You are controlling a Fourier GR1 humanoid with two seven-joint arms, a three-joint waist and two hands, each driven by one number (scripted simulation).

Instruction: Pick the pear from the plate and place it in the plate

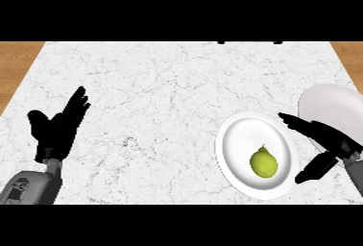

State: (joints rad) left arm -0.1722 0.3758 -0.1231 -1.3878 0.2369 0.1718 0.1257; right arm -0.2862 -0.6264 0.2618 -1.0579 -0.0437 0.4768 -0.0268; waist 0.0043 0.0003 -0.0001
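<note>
On the near right of the white marbled tabletop (177,86), one yellow-green pear (264,162) lies in the near half of a white oval-looking plate (241,132), its stem pointing far. Just right of the pear, the right hand (322,139) hovers at the plate's right rim, fingers (297,122) straight and spread from the thumb, holding nothing and apart from the fruit. Two smooth white plates show; the second plate (333,105) lies far right, partly behind that hand. At the left, the left hand (56,127) rests open, fingers straight and upright. Wooden floor (18,62) flanks the tabletop.
</note>
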